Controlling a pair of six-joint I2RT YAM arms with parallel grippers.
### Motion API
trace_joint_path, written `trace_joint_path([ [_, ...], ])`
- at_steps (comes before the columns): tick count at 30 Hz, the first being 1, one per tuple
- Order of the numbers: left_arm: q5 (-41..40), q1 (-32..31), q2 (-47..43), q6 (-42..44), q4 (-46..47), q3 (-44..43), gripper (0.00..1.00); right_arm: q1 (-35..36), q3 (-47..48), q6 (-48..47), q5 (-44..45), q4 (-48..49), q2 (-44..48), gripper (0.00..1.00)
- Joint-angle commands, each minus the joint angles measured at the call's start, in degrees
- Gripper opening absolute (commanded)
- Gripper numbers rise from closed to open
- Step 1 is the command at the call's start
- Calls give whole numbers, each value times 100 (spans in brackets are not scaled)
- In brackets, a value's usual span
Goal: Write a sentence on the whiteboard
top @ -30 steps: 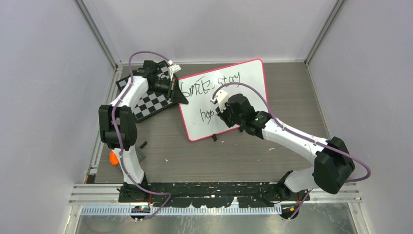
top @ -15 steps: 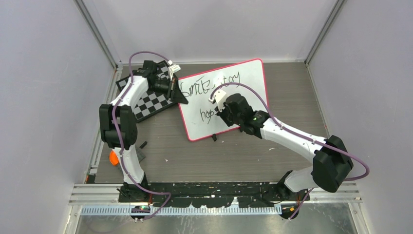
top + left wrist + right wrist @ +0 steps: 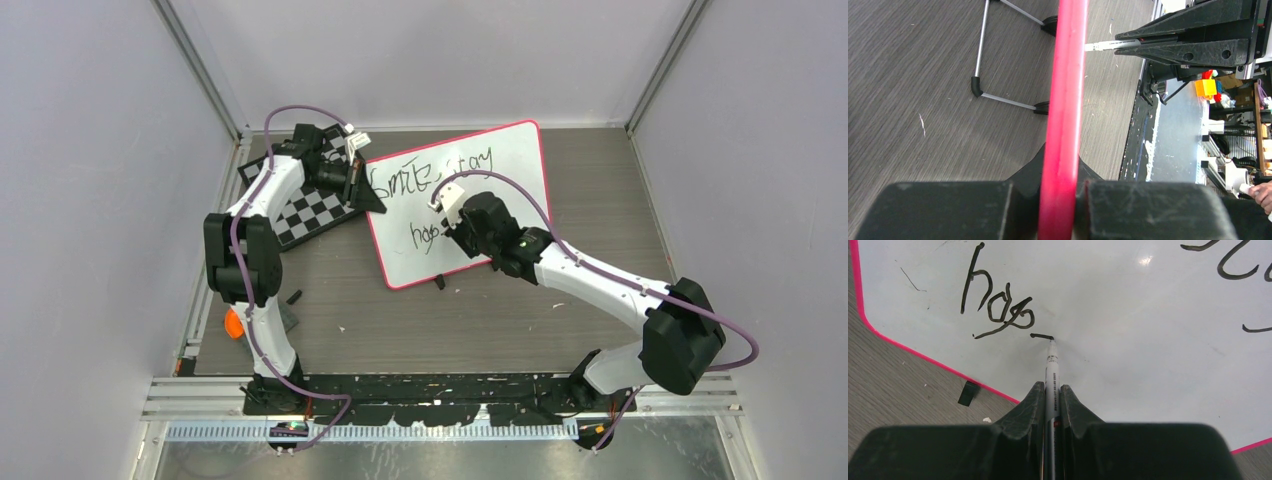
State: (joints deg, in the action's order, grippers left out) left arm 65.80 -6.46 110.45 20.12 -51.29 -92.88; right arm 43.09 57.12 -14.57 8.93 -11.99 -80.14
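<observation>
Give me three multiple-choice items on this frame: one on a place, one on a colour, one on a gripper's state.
1. In the overhead view, the chessboard lies where from the whiteboard? A. Left of it. B. Right of it. C. On top of it.
2. What colour is the whiteboard's frame? A. Blue. B. Pink-red. C. Green.
3. What is the right gripper doing? A. Hanging open, empty. B. Gripping an eraser. C. Gripping a marker.
Answers: A, it shows left of the whiteboard; B, the left gripper clamps a pink-red edge; C, the marker's tip meets the whiteboard beside "hop".
</observation>
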Motion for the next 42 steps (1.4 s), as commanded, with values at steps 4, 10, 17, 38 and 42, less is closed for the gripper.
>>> trace_joint_path([
  [4,-383,-5,44,-34,-101,-163,0,-48,77,-139,41,722,-17,0],
  [10,-384,-5,46,-56,-69,-147,0,-47,47,-149,-117,820,-10,0],
  [17,-387,-7,68,-85,-48,-178,0,-54,1,-119,-272,892,27,0],
  [38,-379,-3,103,-51,-82,-205,0,-52,-192,-165,-444,433,80,0],
  [42,-366,-5,96,-30,-92,-188,0,-50,-227,-152,-577,339,95,0],
])
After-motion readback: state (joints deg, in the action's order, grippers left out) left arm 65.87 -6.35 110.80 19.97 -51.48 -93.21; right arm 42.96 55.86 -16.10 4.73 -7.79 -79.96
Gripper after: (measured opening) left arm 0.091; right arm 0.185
